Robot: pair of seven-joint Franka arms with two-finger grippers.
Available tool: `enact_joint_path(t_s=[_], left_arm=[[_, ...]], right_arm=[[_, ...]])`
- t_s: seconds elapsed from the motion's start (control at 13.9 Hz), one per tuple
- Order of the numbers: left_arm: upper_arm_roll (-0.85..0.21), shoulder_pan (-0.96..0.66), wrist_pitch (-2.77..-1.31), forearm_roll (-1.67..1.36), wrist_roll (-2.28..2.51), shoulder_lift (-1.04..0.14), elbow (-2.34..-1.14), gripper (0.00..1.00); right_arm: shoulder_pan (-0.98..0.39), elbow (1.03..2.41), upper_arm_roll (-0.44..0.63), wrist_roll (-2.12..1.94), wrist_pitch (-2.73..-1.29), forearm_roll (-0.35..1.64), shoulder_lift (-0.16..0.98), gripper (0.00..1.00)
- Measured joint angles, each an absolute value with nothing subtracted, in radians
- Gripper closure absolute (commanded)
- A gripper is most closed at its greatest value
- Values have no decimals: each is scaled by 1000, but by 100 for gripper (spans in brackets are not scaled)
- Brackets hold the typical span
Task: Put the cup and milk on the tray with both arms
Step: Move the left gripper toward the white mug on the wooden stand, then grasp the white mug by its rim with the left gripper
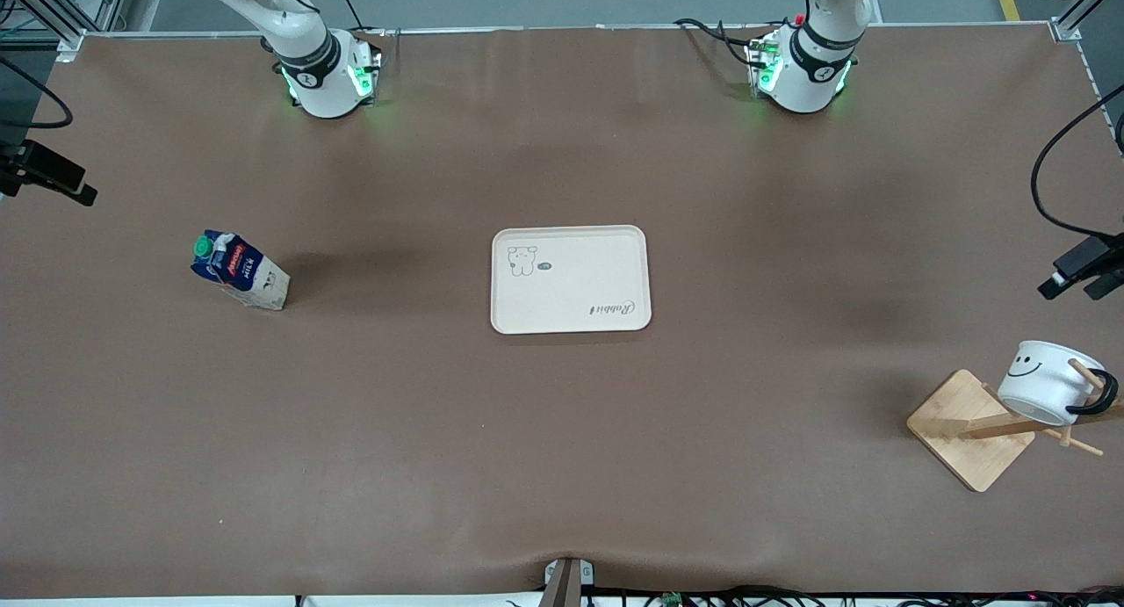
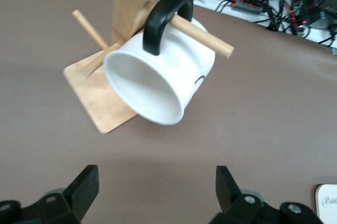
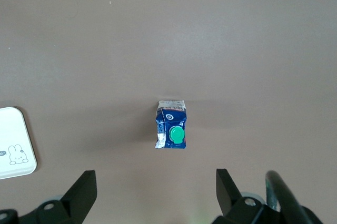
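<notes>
— Where's your cup?

— Your cup (image 1: 1045, 381) hangs by its black handle on a peg of the wooden rack (image 1: 970, 427), tilted, at the left arm's end of the table, nearer the front camera than the tray (image 1: 569, 278). In the left wrist view you see its open mouth (image 2: 143, 86).

— And the milk?

— The milk (image 1: 239, 270) stands on the brown table (image 1: 562, 466) toward the right arm's end, well apart from the tray (which lies mid-table with nothing on it).

— The claws?

— Your left gripper (image 2: 157, 192) hovers over the table near the cup, fingers spread wide. Your right gripper (image 3: 155, 192) hangs above the milk (image 3: 171, 131), fingers apart, holding nothing.
</notes>
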State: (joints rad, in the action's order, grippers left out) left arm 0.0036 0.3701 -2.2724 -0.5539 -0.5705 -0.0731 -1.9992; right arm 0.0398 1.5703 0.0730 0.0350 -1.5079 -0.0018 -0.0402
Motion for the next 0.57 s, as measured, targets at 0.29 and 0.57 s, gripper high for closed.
enact_joint_path(t_s=[0.29, 0.57], left_arm=[[-3, 364, -2280, -630, -643, -132, -1962, 19], [-10, 362, -2280, -630, -643, -193, -1860, 24]], right_arm=[[40, 1570, 73, 35, -1508, -2, -40, 0], [40, 1570, 73, 35, -1508, -2, -32, 0]])
